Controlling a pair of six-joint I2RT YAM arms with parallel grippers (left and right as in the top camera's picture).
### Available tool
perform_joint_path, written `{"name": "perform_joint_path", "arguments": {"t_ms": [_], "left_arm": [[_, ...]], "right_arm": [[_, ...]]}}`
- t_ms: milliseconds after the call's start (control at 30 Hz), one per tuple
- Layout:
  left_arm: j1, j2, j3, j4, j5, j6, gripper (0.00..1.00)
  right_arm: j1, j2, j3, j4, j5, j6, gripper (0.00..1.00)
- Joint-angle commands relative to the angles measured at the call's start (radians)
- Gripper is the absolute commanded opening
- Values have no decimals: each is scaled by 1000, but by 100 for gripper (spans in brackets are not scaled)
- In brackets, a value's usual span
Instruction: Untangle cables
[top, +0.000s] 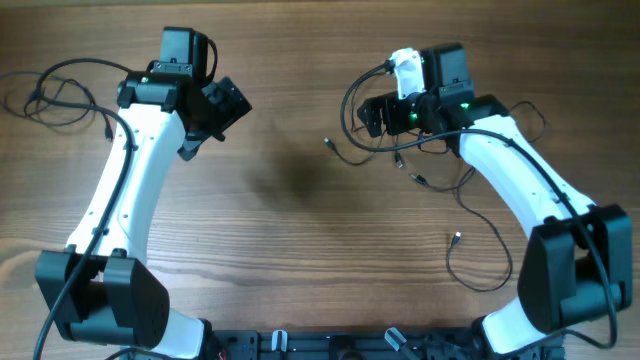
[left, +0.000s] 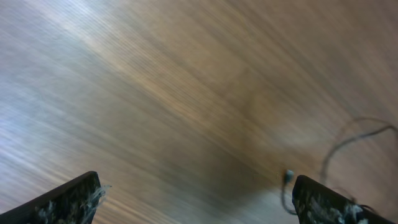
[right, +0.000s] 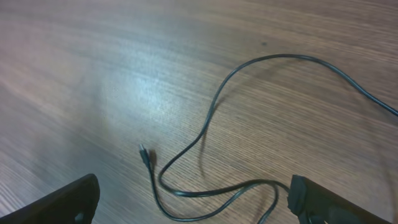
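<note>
Fingertips of L gripper (left: 196, 199) are seen at the bottom corners of the L wrist view, set wide apart, w/ nothing btwn them but the bare wood table (left: 155, 93). A cable plug (left: 288, 176) lies just beside one fingertip. R gripper (right: 194, 199) is likewise spread wide, w/ nothing clamped. One thin black cord (right: 211, 118) w/ a small plug end (right: 144, 152) is laid loose on the wood ahead of it. From overhead, the cables (top: 398, 155) are seen as a loose tangle under and beside the R wrist. A separate strand (top: 456, 240) is curled nearer the R arm's base.
</note>
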Motion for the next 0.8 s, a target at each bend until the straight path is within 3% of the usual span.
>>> {"name": "perform_joint_path", "arguments": {"t_ms": [0, 100, 167, 333, 467, 767], "left_arm": [[-42, 8, -2, 60, 99, -13, 100], [-114, 8, -2, 159, 150, -13, 100], [-184, 12, -2, 240, 150, 51, 100], [-372, 117, -2, 413, 139, 568, 100], [-457, 243, -2, 503, 140, 805, 100], [-557, 475, -2, 728, 140, 834, 99]], "right_arm": [[-66, -162, 15, -19, 67, 222, 100], [-137, -273, 15, -92, 164, 296, 100], [-175, -320, 15, -169, 192, 288, 100], [-254, -348, 15, -393, 336, 287, 100], [-325, -348, 15, -428, 341, 289, 100], [-358, -348, 13, -469, 320, 260, 100]]}}
